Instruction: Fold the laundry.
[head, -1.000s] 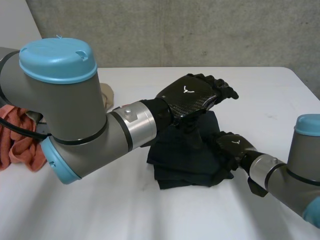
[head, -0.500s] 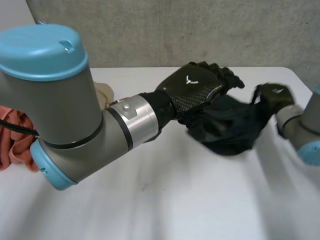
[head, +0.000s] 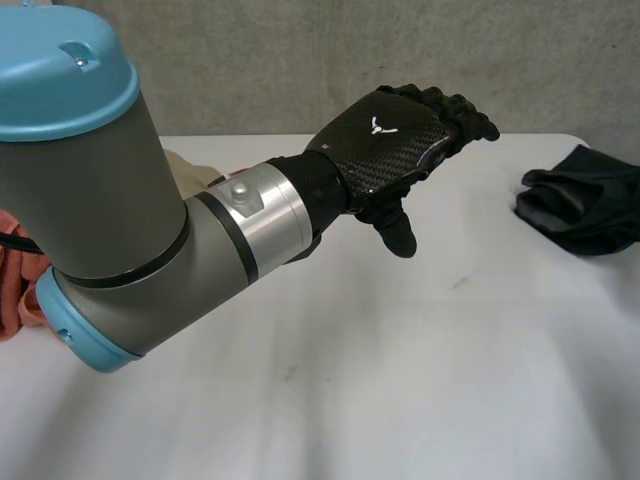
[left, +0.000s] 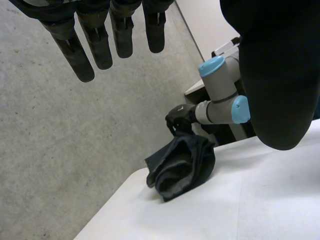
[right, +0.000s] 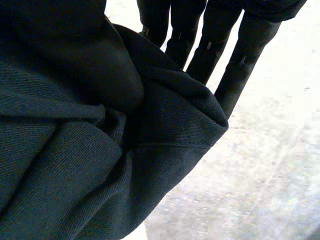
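The black cloth (head: 585, 200) sits bunched at the table's far right edge. In the left wrist view it (left: 180, 167) hangs from my right hand (left: 177, 117), with its lower part resting on the table. In the right wrist view my right hand (right: 215, 35) pinches a folded edge of the cloth (right: 75, 165) between thumb and fingers. My left hand (head: 385, 150) hovers above the middle of the table, open, fingers straight, holding nothing. Its fingers (left: 100, 35) point away towards the wall.
An orange-red cloth (head: 15, 290) lies at the table's left edge, behind my left arm. A beige cloth (head: 185, 170) lies beyond that arm. The white table (head: 400, 380) ends at a grey concrete wall at the back.
My right hand closed on the black cloth and pulled it from the table's middle out to the far right. My left hand stayed open above the middle, now with no cloth under it.
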